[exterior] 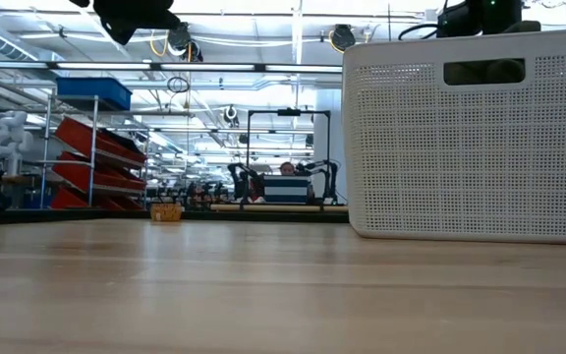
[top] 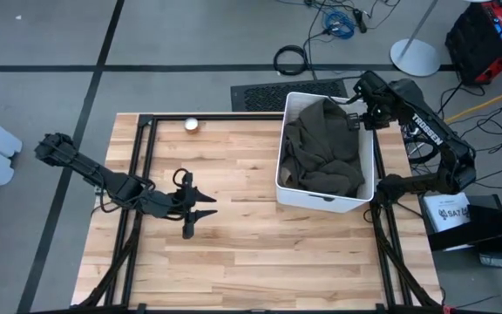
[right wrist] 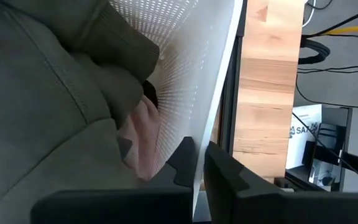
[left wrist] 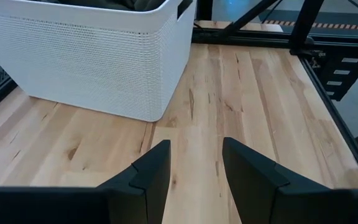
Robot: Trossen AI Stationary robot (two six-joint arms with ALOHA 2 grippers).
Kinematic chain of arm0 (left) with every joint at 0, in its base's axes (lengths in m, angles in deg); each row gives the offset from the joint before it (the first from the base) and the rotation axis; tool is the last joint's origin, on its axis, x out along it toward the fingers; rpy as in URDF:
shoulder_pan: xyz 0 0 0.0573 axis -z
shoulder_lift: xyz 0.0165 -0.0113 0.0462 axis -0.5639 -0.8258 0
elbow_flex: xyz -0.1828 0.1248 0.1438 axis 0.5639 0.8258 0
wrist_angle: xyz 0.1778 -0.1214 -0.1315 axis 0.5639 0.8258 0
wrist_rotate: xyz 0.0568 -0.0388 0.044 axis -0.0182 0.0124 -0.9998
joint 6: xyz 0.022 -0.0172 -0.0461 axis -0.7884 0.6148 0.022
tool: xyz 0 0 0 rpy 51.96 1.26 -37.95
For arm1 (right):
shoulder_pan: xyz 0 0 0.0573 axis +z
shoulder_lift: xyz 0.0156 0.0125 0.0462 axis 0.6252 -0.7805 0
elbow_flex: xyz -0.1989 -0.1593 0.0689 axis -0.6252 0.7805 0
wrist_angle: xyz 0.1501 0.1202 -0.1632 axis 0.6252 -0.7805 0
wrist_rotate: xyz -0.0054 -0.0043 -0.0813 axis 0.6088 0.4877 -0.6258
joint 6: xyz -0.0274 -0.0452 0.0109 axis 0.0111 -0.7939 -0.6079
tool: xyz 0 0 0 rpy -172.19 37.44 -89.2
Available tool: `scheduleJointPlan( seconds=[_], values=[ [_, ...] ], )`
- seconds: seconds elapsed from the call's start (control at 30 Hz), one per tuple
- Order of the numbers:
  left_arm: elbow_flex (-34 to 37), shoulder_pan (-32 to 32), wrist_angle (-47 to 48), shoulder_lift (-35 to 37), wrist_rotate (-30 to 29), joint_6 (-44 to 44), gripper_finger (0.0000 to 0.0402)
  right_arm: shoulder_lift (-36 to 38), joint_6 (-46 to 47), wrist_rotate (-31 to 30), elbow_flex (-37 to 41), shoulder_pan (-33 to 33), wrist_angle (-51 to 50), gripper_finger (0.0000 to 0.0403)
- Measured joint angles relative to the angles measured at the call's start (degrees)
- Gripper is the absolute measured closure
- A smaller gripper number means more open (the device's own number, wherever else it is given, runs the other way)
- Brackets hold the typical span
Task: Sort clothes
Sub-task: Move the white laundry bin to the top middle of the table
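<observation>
The clothes sit piled in the white bin (top: 369, 187) at the right side of the table (top: 234, 253). A big olive garment (top: 321, 148) covers the heap, and a pale pink piece (right wrist: 143, 134) shows beneath it against the bin's perforated wall in the right wrist view. The right gripper (top: 356, 120) hangs over the bin's far right corner, its fingers closed on the rim. They appear to hold only the rim, though the fold of olive cloth close by makes that hard to be sure of. The left gripper (top: 190, 209) waits well above bare wood well to the left of the bin, fingers spread and empty.

The risk from here is a miss: closed on the rim, the right fingers could drag or tip the bin, or come up with no cloth.
</observation>
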Motion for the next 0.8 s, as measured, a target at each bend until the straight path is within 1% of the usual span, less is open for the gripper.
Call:
scheduleJointPlan(
  seconds=[0.57,0.8],
  values=[
    [0.00,0.00,-0.04,0.00,0.03,-0.05,0.0247,0.01,0.76,2.59,0.02,0.19,3.62,0.0402],
    [0.00,0.00,-0.04,0.00,0.03,-0.09,0.0247,0.36,-2.93,2.76,0.17,0.15,4.87,0.0402]
  ],
)
